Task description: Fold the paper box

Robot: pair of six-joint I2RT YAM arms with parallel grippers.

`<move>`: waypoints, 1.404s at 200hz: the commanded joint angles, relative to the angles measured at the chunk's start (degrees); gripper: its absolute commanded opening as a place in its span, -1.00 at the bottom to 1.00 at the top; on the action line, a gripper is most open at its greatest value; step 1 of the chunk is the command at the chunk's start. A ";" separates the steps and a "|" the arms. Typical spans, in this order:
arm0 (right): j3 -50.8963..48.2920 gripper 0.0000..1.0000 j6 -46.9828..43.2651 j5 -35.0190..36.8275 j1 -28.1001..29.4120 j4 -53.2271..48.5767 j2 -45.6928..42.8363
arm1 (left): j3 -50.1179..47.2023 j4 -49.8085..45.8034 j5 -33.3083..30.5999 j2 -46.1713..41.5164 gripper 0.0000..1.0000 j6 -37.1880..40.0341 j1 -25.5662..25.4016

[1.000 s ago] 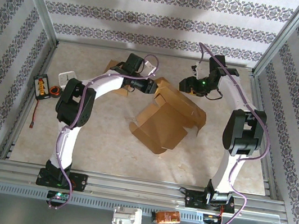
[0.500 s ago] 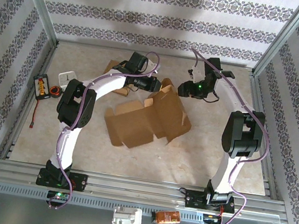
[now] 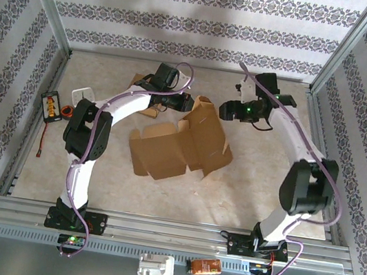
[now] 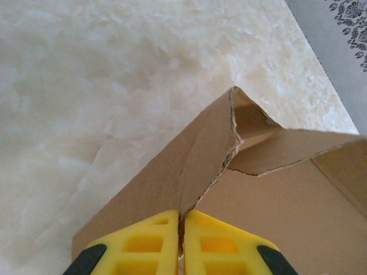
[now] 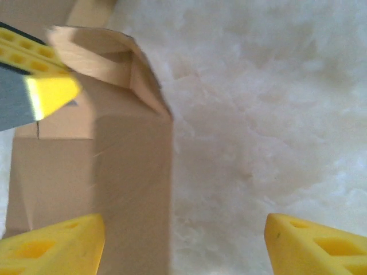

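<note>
The paper box (image 3: pixel 181 144) is brown cardboard, lying opened out and mostly flat in the middle of the table, with one flap raised at its far edge. My left gripper (image 3: pixel 190 104) is shut on that raised flap. In the left wrist view its yellow fingers (image 4: pixel 150 238) pinch the torn cardboard edge, with the box panel (image 4: pixel 281 200) to the right. My right gripper (image 3: pixel 225 108) hovers just right of the flap, open. In the right wrist view, the right gripper (image 5: pixel 184 224) stands wide over the box's right edge (image 5: pixel 126 172) and bare table, gripping nothing.
Another cardboard piece (image 3: pixel 138 82) lies at the back, under the left arm. A white object (image 3: pixel 82 95), a red and yellow device (image 3: pixel 51 104) and a small dark ring (image 3: pixel 67 113) sit by the left wall. Metal frame posts stand at the table's corners.
The box has dropped from a bulky raised shape to lie spread out toward the left. My right gripper has opened wider and its elbow has swung right. The left gripper still holds the flap.
</note>
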 commanded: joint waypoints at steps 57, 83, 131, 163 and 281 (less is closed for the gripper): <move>-8.53 0.74 -8.93 23.92 6.33 4.27 -9.59 | 2.53 -0.27 1.49 0.33 -0.88 0.59 -0.98; -6.90 0.57 -16.64 29.59 6.67 3.49 -5.83 | 2.53 -0.18 1.52 0.32 -0.88 0.58 -1.00; -6.57 0.09 -25.17 33.35 8.00 5.51 -3.46 | 2.79 -0.18 1.58 0.33 -0.88 0.75 -0.96; -4.92 -0.31 -29.05 34.84 9.21 5.68 -2.67 | 3.15 0.23 2.83 0.43 -0.88 -0.88 -1.01; -11.41 -0.59 -37.80 53.65 15.59 17.89 -5.83 | -9.27 17.04 5.97 -3.61 -0.79 -22.33 -1.22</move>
